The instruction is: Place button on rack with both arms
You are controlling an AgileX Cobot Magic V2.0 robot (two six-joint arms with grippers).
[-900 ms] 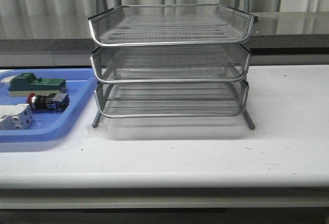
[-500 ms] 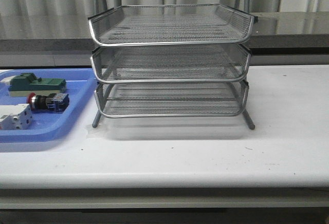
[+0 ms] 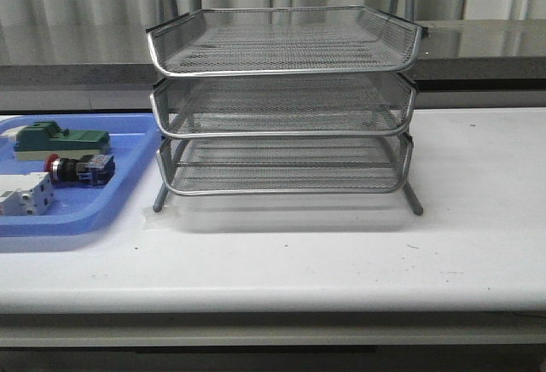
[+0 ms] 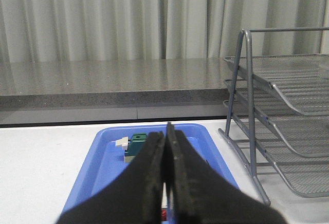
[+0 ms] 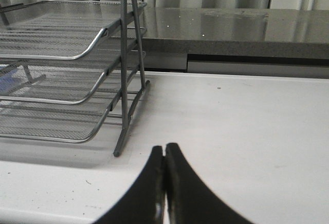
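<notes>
On the blue tray (image 3: 128, 197), the button (image 3: 78, 169) lies untouched.

The front camera looks straight ahead over the bench (image 3: 341, 261), facing the rack (image 3: 281, 103) from close by. The left wrist camera sits low and looks along its pincer (image 4: 165, 183) toward the blue tray (image 4: 97, 172). The right wrist camera sits low too. All three views share the rack.
</notes>
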